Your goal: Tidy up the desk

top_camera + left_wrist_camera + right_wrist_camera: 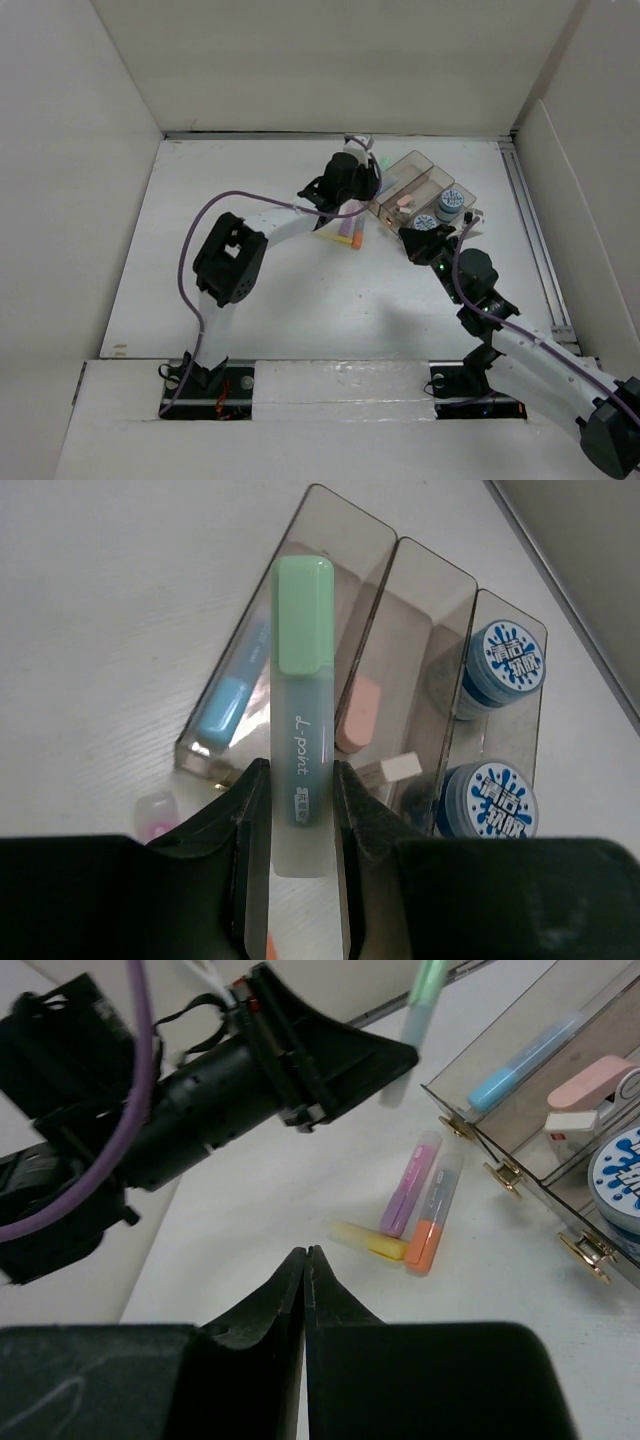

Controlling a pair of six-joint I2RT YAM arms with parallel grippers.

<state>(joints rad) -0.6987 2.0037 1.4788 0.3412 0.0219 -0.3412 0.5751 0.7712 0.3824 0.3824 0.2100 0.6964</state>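
1. Desk [330, 300] – matte-white tabletop under both arms. Upright white wall panels [80, 150] close it in on the left, far and right sides. A metal rail [530, 225] runs along the right edge.
2. Open room – the widest bare surface lies on the left half and along the near strip by the arm bases. The far-right part is crowded by the tray and both grippers.
3. Clear tray [352, 540], 3 long compartments, set at an angle at the far right of the desk, near the rail.
4. Compartment 1, leftmost in the left wrist view: 1 blue highlighter [225, 705] lying lengthwise.
5. Compartment 2, middle: 1 pink rounded item [357, 715], kind not clear, with a small white-tipped piece [398, 768] beside it.
6. Compartment 3: 2 round tubs with blue-and-white printed lids [512, 660] [497, 798], 1 behind the other.
7. Left gripper [300, 790] – clamped on a green highlighter [302, 680] by its frosted barrel, green cap pointing away. It is held clear of the surface at the near end of compartment 1.
8. Right gripper [305, 1260] – fingers pressed together, holding nothing, above the desk just beside the tray's near end.
9. Loose on the desk just beside the tray: purple highlighter [408, 1185] and orange highlighter [435, 1215] side by side and touching. A yellow highlighter [370, 1240] lies across their near ends.
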